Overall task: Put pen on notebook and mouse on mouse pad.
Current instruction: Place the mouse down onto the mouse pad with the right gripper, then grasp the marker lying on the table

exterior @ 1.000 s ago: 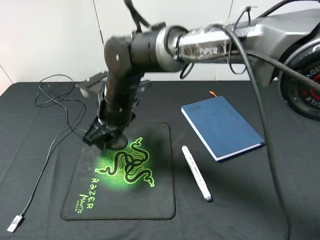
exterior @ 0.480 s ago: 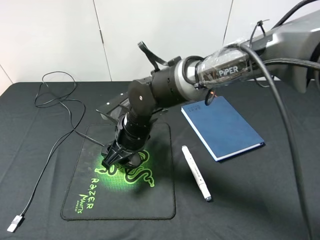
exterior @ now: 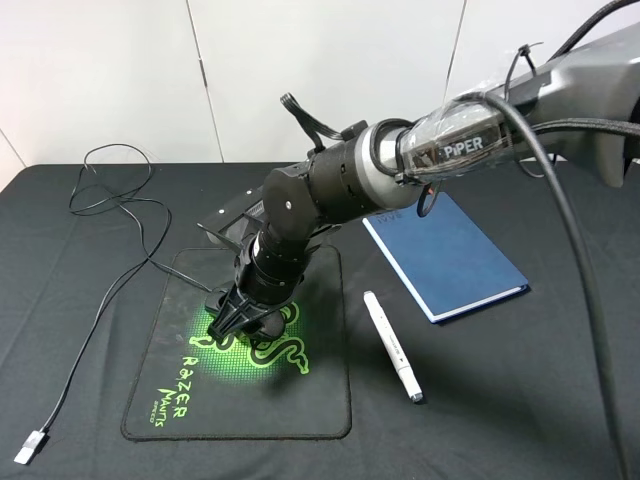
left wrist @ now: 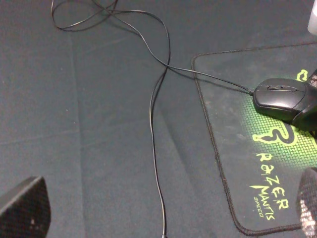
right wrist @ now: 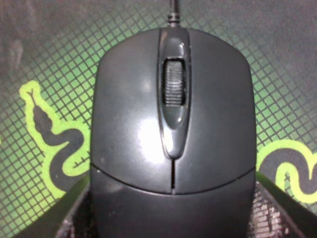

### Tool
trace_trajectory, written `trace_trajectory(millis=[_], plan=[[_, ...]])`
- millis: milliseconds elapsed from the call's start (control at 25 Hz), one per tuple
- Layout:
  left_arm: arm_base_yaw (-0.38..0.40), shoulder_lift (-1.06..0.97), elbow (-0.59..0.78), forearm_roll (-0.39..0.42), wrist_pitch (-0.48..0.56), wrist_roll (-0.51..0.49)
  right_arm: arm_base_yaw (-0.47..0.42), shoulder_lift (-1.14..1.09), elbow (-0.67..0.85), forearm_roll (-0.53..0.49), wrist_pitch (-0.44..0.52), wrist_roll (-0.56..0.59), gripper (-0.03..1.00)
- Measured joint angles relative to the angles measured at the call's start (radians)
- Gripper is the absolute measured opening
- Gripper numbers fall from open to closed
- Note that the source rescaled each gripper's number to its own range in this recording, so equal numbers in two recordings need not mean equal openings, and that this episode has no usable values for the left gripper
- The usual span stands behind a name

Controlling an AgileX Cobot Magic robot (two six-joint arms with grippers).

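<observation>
Glossy black oval wired mouse is sitting on the green-logoed black cloth mouse pad, the right claw pinching its rear flanks (likely to seat it squarely); the left claw is hanging spread, empty.

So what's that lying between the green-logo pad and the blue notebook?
The white pen, lying on the black cloth between the mouse pad and the notebook, touching neither. The high camera view shows it.

"PiPER" on the right arm, "Razer Mantis Speed" on the mouse pad
</observation>
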Motion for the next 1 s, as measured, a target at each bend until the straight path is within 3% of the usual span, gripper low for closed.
trace_trajectory(millis=[40,160,240,720,1000], plan=[[0.000,0.000,0.000,0.000,0.000,0.000,0.000,-0.001,0.000,0.003,0.005,0.004,0.60],[0.000,0.000,0.000,0.000,0.000,0.000,0.000,-0.001,0.003,0.008,0.025,0.023,0.89],[0.000,0.000,0.000,0.000,0.000,0.000,0.000,-0.003,0.003,0.010,0.031,0.028,0.96],[0.000,0.000,0.000,0.000,0.000,0.000,0.000,-0.034,0.003,0.007,0.112,0.044,1.00],[0.000,0.000,0.000,0.000,0.000,0.000,0.000,-0.164,0.003,-0.061,0.134,0.115,1.00]])
